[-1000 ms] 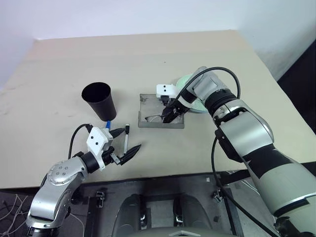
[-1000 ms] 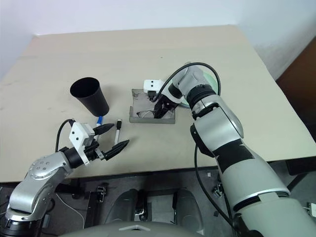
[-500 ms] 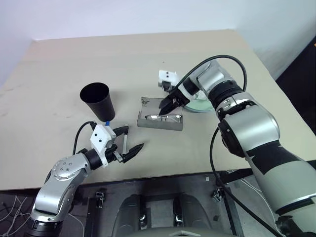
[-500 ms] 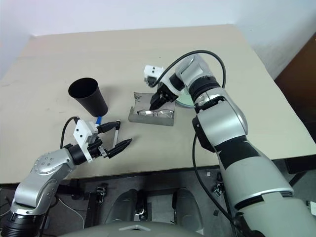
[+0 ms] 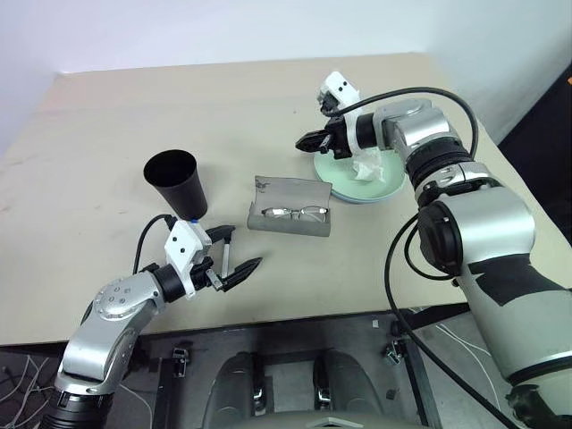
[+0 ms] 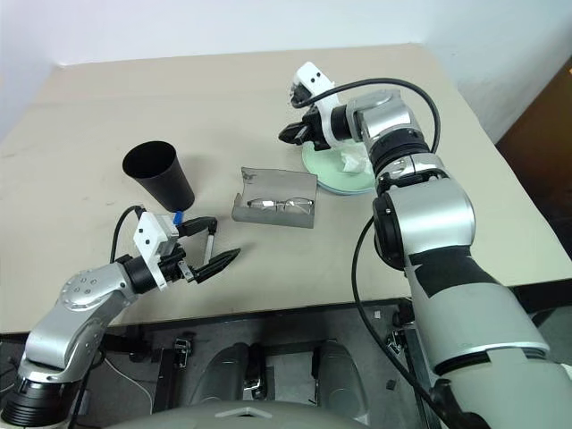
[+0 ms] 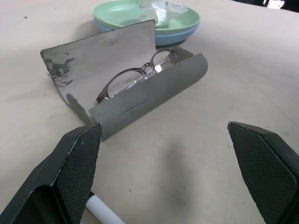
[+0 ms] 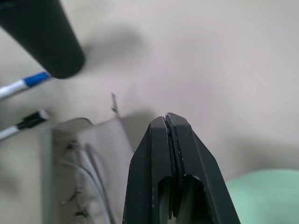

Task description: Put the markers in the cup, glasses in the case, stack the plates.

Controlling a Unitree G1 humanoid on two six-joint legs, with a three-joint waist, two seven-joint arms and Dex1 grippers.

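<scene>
At the near edge of the bench point(image 5: 107, 107), the left gripper point(image 5: 231, 253) hovers with its jaws spread wide and empty, straddling the black-capped marker point(image 5: 228, 253), apparently lined up to pick it up. The blue-capped marker point(image 5: 194, 223) lies just beyond, its end tucked against the foot of the cup point(image 5: 179, 183), a matte black tumbler standing upright and wider at the rim; neither pen is in it yet. Toward the middle of the bench sits the case point(image 5: 290, 207), a grey felt-like box with its lid laid back, and the glasses point(image 5: 292, 213), thin-framed with clear lenses, rest folded inside, so that part of the job looks done bar closing the lid. Farther back, the right gripper point(image 5: 308, 141) is pinched fully shut on nothing, held in the air by the far-left rim of the plates point(image 5: 380, 189). The mint green plate already sits on the light blue one, with a crumpled clear wrapper point(image 5: 365, 167) lying in it.
</scene>
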